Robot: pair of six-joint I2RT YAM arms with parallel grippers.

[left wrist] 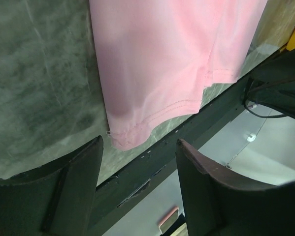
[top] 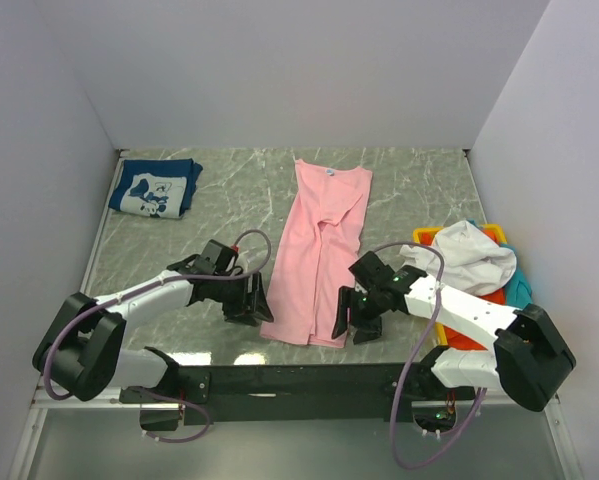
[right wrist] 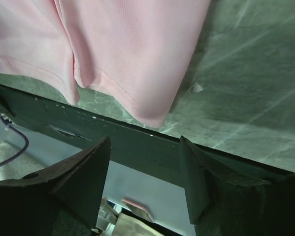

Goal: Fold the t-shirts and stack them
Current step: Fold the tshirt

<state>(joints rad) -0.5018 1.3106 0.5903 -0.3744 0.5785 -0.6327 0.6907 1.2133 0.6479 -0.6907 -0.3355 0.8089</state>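
- Your wrist cameras catch only the near hem of the pink t-shirt (top: pixel 322 250). The rest is cut off at the top of both views.
- You cannot see its sleeves from above either. The sides are folded in, leaving one long strip.
- The yellow tray (top: pixel 426 235) on the right is mostly covered by a heaped white t-shirt (top: pixel 469 258). Only slivers of the orange-red t-shirt (top: pixel 459 338) and the teal t-shirt (top: pixel 517 290) show past it and your right arm.
- The navy t-shirt (top: pixel 154 188) lies folded in the far left corner of the table (top: pixel 419 190). Its white print is too small to make out.
- The pink t-shirt lies flat mid-table, its long axis running far to near. The neck points away from you, the hem sits at the near edge, and the near end leans slightly left.
- Your left gripper (top: pixel 249 300) sits just beside the hem's left corner, jaws spread, nothing between them.
- Your right gripper (top: pixel 356 322) sits just beside the hem's right corner, jaws likewise spread and empty.
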